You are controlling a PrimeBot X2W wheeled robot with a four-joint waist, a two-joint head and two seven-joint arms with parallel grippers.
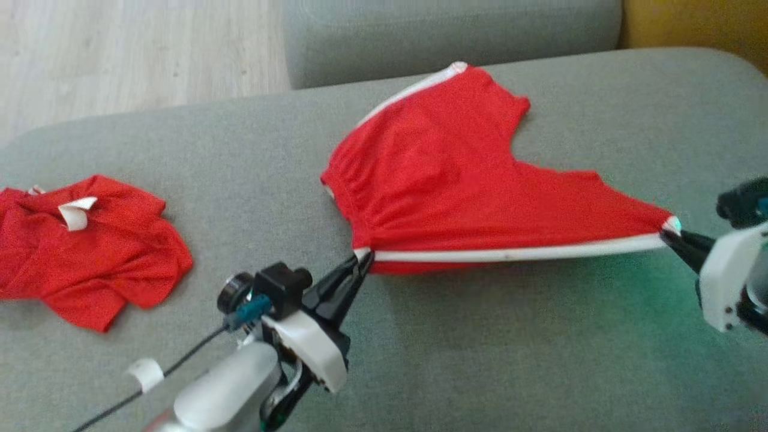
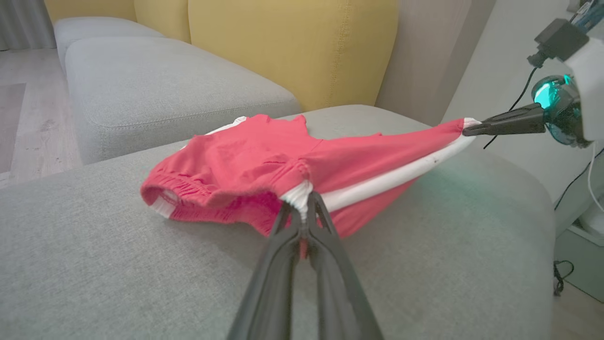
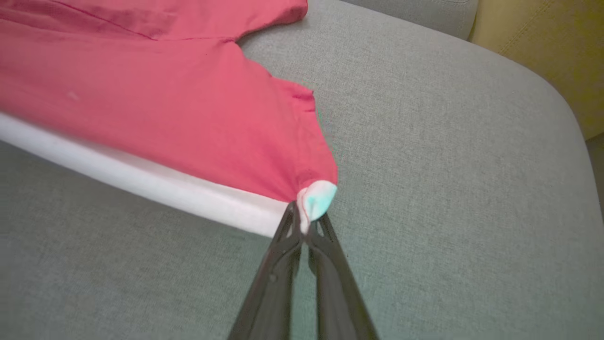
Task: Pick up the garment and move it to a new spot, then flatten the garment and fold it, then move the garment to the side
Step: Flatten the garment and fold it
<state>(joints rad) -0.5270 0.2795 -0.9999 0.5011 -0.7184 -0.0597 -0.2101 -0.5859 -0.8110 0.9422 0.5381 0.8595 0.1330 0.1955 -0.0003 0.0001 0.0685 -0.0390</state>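
On the grey cushion [image 1: 480, 360], the red shorts [image 1: 456, 180] lie toward its far side, their white-striped near edge pulled taut. The left gripper [image 1: 363, 258] is clamped tight on the stripe's waistband end, and the right gripper [image 1: 671, 234] likewise pinches the leg-hem corner.

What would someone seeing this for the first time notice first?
The red shorts are stretched taut over the grey cushion, the left end effector pinching the waistband end of the white stripe and the right end effector the leg hem. A crumpled red shirt lies at the cushion's left.
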